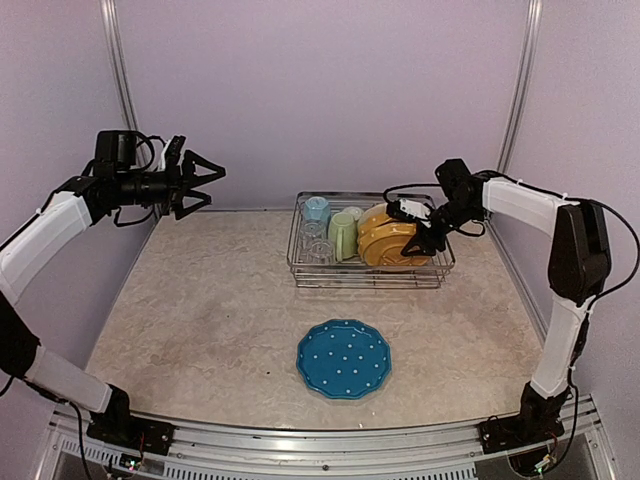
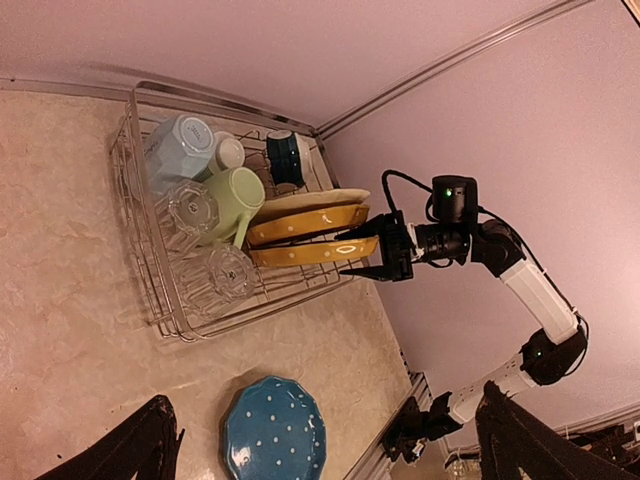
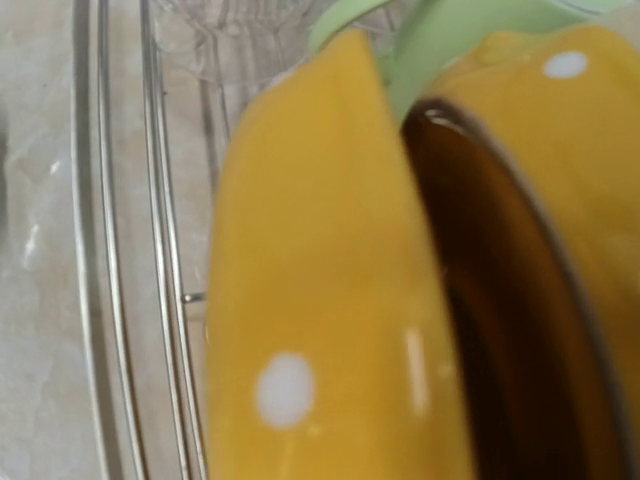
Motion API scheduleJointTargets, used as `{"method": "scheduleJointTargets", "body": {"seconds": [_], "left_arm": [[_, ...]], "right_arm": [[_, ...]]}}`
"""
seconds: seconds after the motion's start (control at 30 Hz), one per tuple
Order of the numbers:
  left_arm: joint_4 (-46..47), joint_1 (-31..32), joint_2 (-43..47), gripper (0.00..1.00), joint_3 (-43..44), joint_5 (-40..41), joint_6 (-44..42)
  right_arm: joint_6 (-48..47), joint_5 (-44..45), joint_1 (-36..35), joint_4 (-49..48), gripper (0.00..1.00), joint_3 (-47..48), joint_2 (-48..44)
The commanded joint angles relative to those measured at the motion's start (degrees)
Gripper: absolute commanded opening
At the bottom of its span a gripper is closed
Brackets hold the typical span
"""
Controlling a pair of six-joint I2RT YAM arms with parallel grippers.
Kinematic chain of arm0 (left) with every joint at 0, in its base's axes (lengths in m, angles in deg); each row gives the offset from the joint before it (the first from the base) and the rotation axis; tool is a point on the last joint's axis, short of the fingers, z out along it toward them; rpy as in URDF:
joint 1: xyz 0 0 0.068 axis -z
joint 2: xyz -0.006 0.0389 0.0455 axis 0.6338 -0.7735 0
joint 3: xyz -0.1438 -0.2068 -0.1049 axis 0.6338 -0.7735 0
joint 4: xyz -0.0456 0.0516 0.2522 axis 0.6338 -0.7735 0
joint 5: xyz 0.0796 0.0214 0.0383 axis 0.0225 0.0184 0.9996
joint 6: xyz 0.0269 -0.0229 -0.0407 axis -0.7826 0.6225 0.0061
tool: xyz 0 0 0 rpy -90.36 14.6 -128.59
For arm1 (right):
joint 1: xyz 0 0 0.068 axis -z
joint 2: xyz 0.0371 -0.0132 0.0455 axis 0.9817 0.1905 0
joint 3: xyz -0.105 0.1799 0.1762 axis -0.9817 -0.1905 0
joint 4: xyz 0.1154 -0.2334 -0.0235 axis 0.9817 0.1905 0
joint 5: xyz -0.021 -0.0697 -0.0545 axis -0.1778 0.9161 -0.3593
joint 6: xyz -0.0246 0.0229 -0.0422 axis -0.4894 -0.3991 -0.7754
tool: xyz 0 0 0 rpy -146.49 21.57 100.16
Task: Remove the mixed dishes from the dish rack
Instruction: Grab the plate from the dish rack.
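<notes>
Two yellow plates (image 1: 385,240) stand on edge at the rack's (image 1: 360,283) right end, rims rightward — right gripper (image 1: 412,243) astride one, grip unclear; left gripper (image 1: 213,187) wide, far off.

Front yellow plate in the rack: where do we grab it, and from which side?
Grip the yellow plate by its rim at the upper right, coming from the right, jaws straddling the edge. It stands on edge in the rack, another plate close behind and the green mug crowding its left.
</notes>
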Motion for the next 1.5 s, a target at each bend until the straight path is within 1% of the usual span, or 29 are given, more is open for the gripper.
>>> {"method": "scheduleJointTargets", "body": {"seconds": [0.0, 0.13, 0.2, 0.23, 0.33, 0.37, 0.47, 0.63, 0.67, 0.7, 0.77, 0.9, 1.2, 1.37, 1.47], "left_arm": [[1.07, 0.31, -0.81, 0.99, 0.66, -1.11, -0.06], [1.25, 0.33, -1.2, 0.99, 0.59, -1.62, 0.33], [1.38, 0.33, -1.42, 0.99, 0.49, -1.74, 0.43], [1.38, 0.31, -1.5, 0.99, 0.52, -1.87, 0.48], [1.47, 0.33, -1.52, 0.99, 0.47, -1.98, 0.53], [1.47, 0.33, -1.46, 0.99, 0.48, -1.98, 0.53], [1.65, 0.33, -1.51, 0.99, 0.39, -2.07, 0.61], [2.15, 0.33, -1.52, 0.99, 0.12, -2.64, 1.21], [2.24, 0.35, -1.57, 0.99, 0.13, -2.76, 1.27], [2.34, 0.41, -1.6, 0.99, 0.08, -2.77, 1.32], [2.35, 0.42, -1.73, 0.99, 0.04, -2.69, 1.41], [2.35, 0.64, -1.79, 0.99, 0.03, -2.58, 1.41], [2.18, 1.28, -1.63, 0.99, 0.04, -2.47, 1.32], [2.18, 1.62, -1.53, 0.99, 0.05, -2.39, 1.29], [1.69, 1.9, -1.44, 0.99, 0.13, -1.72, 0.77]], "right_arm": [[-1.21, -1.37, 0.39, 5.92, 0.47, 3.69, 3.08], [-2.11, -1.93, 0.38, 7.49, 0.42, 5.54, 4.41], [-2.5, -2.48, 0.41, 8.21, 0.37, 6.45, 4.75], [-2.86, -2.79, 0.39, 8.85, 0.34, 7.18, 4.87], [-3.02, -3.28, 0.43, 9.66, 0.2, 8.37, 4.97], [-3.02, -3.29, 0.41, 9.58, 0.17, 8.41, 4.8], [-2.77, -3.11, 0.4, 9.31, 0.11, 8.32, 3.89], [-2.45, -3.71, 0.32, 8.64, 0.06, 7.89, 1.68], [-2.41, -3.65, 0.32, 8.52, 0.04, 8.01, 1.18], [-2.13, -3.6, 0.34, 8.52, 0.0, 8.35, 0.87], [-1.28, -3.98, 0.3, 9.17, 0.0, 9.84, 0.47], [-0.27, -7.4, 0.3, 10.51, 0.0, 10.92, -0.57], [6.34, -9.81, 0.16, 7.24, 0.0, 6.71, -5.94], [10.72, -7.79, -1.11, -1.35, 0.0, 0.62, -11.85], [12.09, -8.04, -1.55, -4.82, 0.0, -1.91, -14.48]]}}
